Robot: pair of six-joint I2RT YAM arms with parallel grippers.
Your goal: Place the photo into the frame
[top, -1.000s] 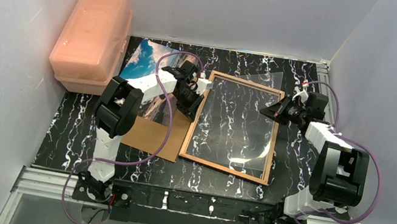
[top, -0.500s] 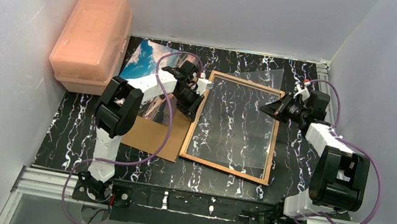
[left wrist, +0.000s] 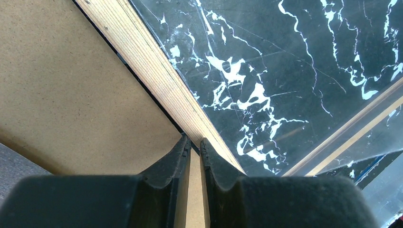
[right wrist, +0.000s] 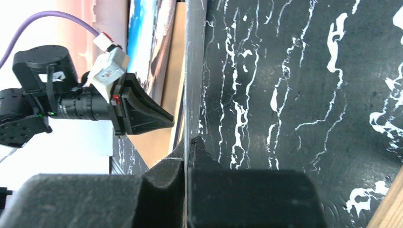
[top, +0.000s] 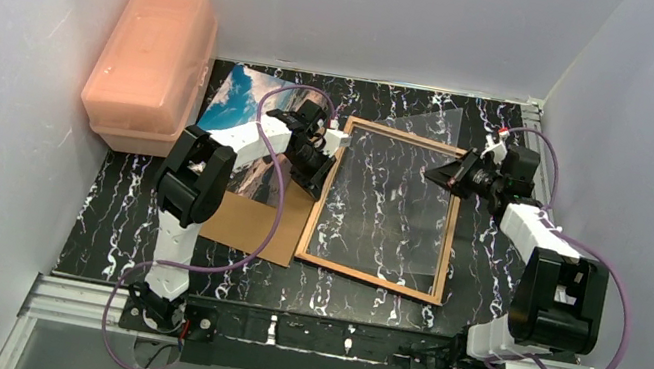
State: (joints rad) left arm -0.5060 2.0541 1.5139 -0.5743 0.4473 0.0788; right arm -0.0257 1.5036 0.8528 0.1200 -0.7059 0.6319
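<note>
The frame (top: 369, 277) lies rear side up at mid-table, its light wood rail running across the left wrist view (left wrist: 142, 52). My left gripper (top: 323, 151) is shut on the frame's left rail about midway along it. My right gripper (top: 434, 175) is shut on the clear glazing pane (top: 434, 127) and holds its right edge tilted up above the frame. The pane shows edge-on in the right wrist view (right wrist: 195, 57), between the right gripper's jaws (right wrist: 187, 142). The beach photo (top: 238, 100) lies at the back left, partly hidden by my left arm.
The plain brown backing board (top: 245, 223) lies left of the frame. A pink plastic box (top: 151, 62) stands against the left wall. White walls close in the table on three sides.
My right gripper has moved a little farther back and left with the pane. The left arm and the frame have not moved.
</note>
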